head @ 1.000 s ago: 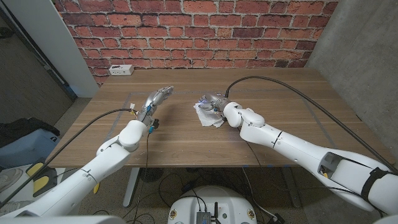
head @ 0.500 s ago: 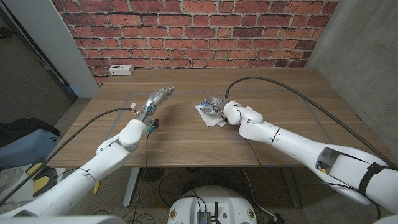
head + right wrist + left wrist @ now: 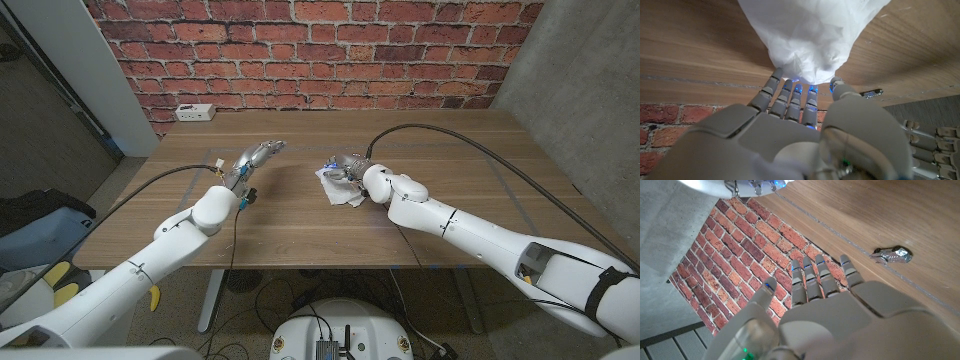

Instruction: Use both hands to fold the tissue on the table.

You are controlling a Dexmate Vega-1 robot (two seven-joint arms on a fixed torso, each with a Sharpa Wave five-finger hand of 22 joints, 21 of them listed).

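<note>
The fold looks only begun: the tissue (image 3: 338, 186) lies crumpled just right of the head view's centre, the right hand (image 3: 347, 166) at its upper edge with fingertips (image 3: 790, 85) touching it — whether pinching, I cannot tell. Next, the left hand (image 3: 255, 157) — left of centre, fingers extended, holding nothing — probably needs to reach the tissue's free side.

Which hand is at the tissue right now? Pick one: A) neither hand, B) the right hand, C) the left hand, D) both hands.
B: the right hand has its fingertips at the crumpled tissue, while the left hand hovers apart from it with fingers spread, holding nothing.
</note>
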